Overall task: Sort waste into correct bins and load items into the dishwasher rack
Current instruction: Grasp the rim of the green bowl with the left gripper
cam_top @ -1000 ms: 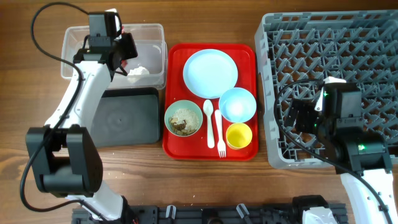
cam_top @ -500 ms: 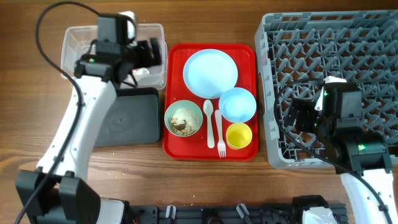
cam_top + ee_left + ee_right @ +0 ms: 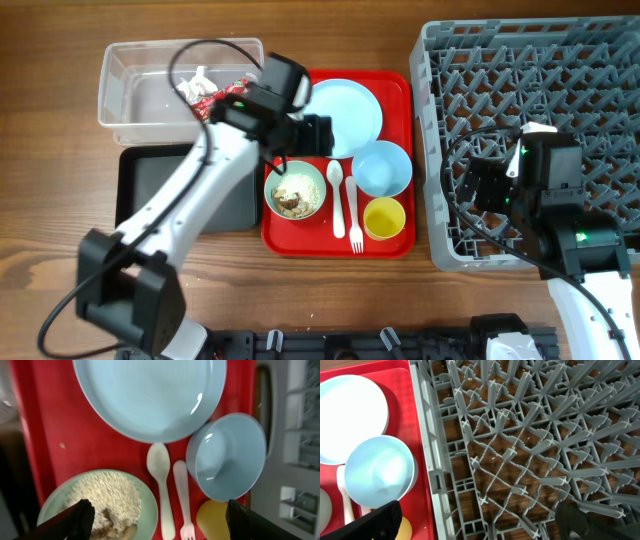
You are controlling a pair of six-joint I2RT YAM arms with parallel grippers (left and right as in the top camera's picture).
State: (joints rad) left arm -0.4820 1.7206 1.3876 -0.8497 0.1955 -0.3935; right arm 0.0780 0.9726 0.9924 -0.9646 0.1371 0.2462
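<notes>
While wrapper (image 3: 215,95) and tissue (image 3: 192,82) lie in the tub (image 3: 130,120) left of the red tray (image 3: 285,235), scraps (image 3: 293,192) and dishes (image 3: 338,118) sit on it; left jaws gape above it, right jaws gape over the bare rack (image 3: 560,60) to its right.

The left arm (image 3: 190,198) stretches forward and to the right; the left gripper (image 3: 161,520) has jaws wide apart, holding nothing. The right arm (image 3: 578,240) is bent close; the right gripper (image 3: 480,520) is spread wide too.

Spoon (image 3: 337,200), fork (image 3: 354,213) hemmed between green bowl (image 3: 321,196), blue bowl (image 3: 381,167); tight gaps.
</notes>
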